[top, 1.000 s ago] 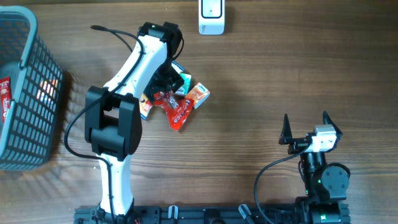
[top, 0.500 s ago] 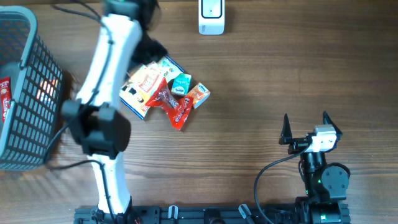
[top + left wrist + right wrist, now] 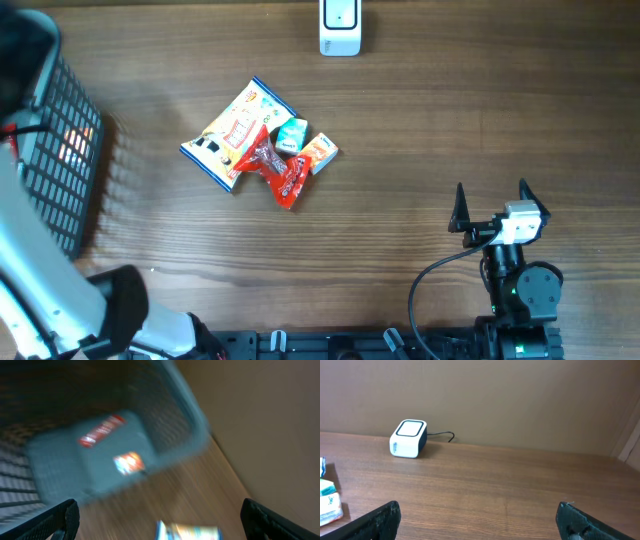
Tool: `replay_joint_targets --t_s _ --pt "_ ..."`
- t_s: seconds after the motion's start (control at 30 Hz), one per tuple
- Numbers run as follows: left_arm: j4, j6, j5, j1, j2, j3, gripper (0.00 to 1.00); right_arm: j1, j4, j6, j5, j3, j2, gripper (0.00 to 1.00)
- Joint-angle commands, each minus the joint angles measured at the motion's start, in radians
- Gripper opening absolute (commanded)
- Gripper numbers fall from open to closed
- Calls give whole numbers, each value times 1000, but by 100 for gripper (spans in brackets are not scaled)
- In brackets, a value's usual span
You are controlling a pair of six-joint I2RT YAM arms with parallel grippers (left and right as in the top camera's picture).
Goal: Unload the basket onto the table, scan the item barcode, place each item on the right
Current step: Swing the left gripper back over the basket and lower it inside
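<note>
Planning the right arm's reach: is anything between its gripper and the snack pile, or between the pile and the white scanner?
Nothing visible does: only bare table lies between the right gripper and the snack pile, and between the pile and the scanner.

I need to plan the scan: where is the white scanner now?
In the overhead view the white scanner stands at the far edge of the table, near the middle, beyond and right of the snack packets.

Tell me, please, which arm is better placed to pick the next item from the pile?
Probably the left. The snack pile lies left of centre, and the left gripper hangs open and empty near the basket. The right gripper is open too, but sits far to the right.
</note>
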Motion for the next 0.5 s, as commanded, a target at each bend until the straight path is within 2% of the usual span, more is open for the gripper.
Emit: replay_joint_targets --t_s 0.0,0.13,0.47 --pt "45 -42 28 200 65 -6 100 -4 6 -10 -2 -1 -5 100" --pt "105 -32 124 306 134 -6 100 -4 6 -10 -2 -1 -5 100" --pt "171 -31 127 402 393 -6 99 -4 6 -10 -2 -1 -5 100"
